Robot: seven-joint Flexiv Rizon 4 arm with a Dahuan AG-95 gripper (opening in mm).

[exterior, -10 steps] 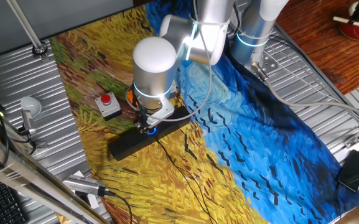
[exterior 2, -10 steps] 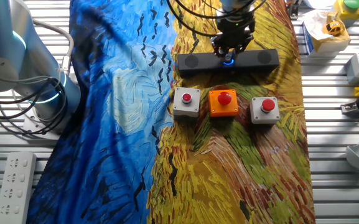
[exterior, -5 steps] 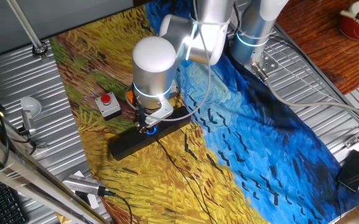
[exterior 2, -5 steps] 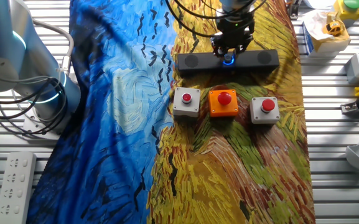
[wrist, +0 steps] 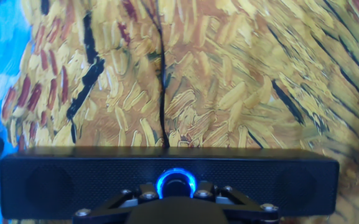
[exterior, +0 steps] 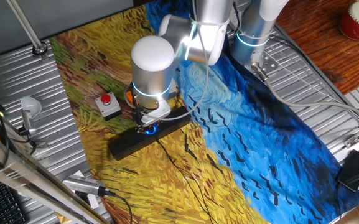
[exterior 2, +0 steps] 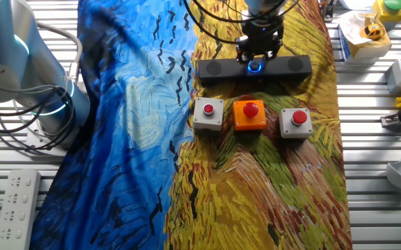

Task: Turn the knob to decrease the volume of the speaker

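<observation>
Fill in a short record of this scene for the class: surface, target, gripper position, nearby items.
surface: painted cloth in blue and yellow
target: knob, glowing blue, at the middle of the speaker
gripper: gripper right at the knob; grip cannot be told
nearby: two grey button boxes flanking an orange button box
cable: thin black cable running from the speaker

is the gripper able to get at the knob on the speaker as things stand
Probably yes. The gripper is already down over the knob at the middle of the speaker, and nothing lies between them. The three button boxes sit apart on the cloth. Whether the fingers actually clamp the knob cannot be told.
</observation>
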